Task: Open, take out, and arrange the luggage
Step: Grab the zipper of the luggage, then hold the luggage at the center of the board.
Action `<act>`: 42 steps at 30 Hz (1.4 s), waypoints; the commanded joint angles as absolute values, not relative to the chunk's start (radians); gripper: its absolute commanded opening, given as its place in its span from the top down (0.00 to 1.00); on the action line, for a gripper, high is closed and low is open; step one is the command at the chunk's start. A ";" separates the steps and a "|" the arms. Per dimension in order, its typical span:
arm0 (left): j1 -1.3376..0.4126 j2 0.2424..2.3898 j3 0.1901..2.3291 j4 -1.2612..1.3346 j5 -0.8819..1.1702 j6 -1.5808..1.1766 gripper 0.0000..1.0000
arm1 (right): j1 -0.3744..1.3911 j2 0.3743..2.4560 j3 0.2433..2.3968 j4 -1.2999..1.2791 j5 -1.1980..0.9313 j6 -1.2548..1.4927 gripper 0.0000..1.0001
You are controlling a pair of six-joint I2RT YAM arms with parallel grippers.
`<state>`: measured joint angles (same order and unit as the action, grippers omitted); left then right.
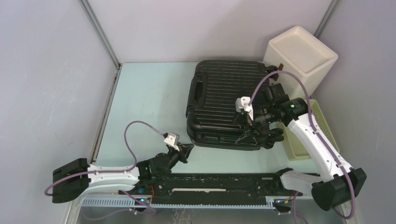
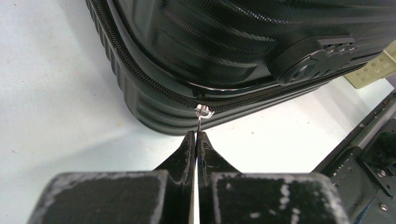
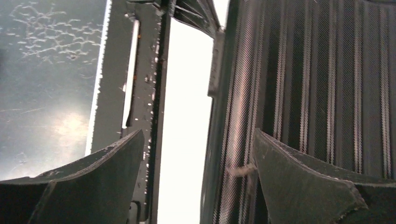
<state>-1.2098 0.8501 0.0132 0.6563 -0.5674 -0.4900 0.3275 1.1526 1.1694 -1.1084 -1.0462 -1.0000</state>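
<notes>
i have the left tool [image 2: 196, 138] clamped on the thin silver zipper pull [image 2: 204, 111] of the black ribbed hard-shell suitcase [image 2: 210, 42] dead ahead; its zip line [image 2: 159, 91] runs crosswise.

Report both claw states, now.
Left claw: closed on the zipper pull of the luggage.
Right claw: open, above the luggage.

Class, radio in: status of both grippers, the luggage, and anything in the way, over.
Left gripper: jaws shut on zipper pull. Right gripper: jaws open, above luggage. Luggage closed, flat. White box and basket beside its right side.
</notes>
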 commanded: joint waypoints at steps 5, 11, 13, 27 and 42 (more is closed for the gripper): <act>-1.198 0.885 -0.007 0.505 -0.751 -0.496 1.00 | 0.558 1.282 1.439 -1.078 -0.877 -0.651 0.09; -1.203 0.891 -0.008 0.505 -0.751 -0.486 1.00 | 0.676 1.473 1.664 -0.881 -0.720 -0.217 0.11; -1.204 0.887 -0.007 0.505 -0.750 -0.486 1.00 | 0.708 1.541 1.737 -0.827 -0.627 -0.088 0.11; -1.206 0.763 -0.007 0.437 -0.749 -0.454 1.00 | 0.792 1.982 2.130 -0.769 0.030 0.366 0.12; -1.207 0.720 -0.016 0.426 -0.735 -0.439 1.00 | 0.878 2.153 2.202 -0.786 0.384 0.385 0.24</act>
